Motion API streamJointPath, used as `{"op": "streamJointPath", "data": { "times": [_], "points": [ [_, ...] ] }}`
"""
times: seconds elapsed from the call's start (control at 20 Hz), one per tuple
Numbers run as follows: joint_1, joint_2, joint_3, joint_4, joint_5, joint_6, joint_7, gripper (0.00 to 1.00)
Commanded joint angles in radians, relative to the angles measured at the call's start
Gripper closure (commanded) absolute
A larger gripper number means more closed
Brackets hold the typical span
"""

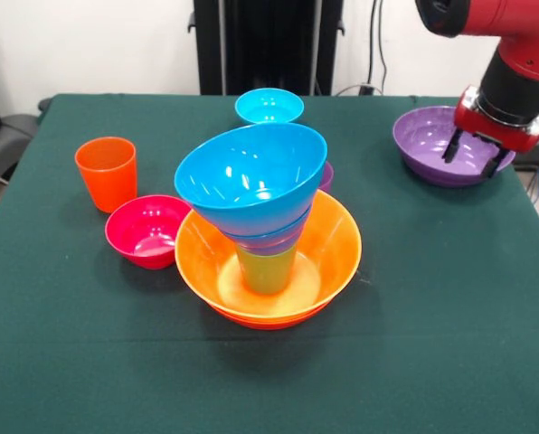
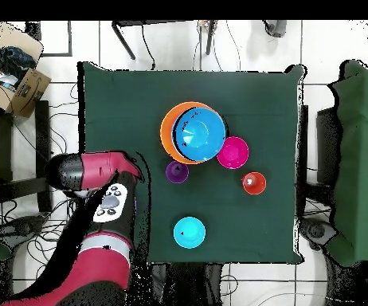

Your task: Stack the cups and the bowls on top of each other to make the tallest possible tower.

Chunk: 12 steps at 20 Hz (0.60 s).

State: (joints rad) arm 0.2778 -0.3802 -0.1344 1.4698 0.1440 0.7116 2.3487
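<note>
Operator: Is any text, label, brand, number or sign legible in either view?

Technician: None. The bowls, the cups and the arm carry no readable marking. The cardboard box (image 2: 29,89) beside the worktop (image 2: 139,231) shows no legible print.

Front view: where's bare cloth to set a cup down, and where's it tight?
Free: the wide near strip in front of the yellow-orange bowl, and the stretch between it and the purple bowl. Crowded: the left, where the magenta bowl and orange cup cluster. The hand hangs over the purple bowl.
</note>
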Motion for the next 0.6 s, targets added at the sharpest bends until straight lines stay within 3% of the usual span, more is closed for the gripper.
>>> {"op": "streamJointPath", "data": {
  "times": [0.05, 0.6],
  "points": [
    [0.039, 0.031, 0.091, 0.001, 0.013, -0.033, 0.116, 0.00],
    [0.111, 0.087, 0.072, -0.025, 0.064, -0.051, 0.183, 0.00]
  ]
}}
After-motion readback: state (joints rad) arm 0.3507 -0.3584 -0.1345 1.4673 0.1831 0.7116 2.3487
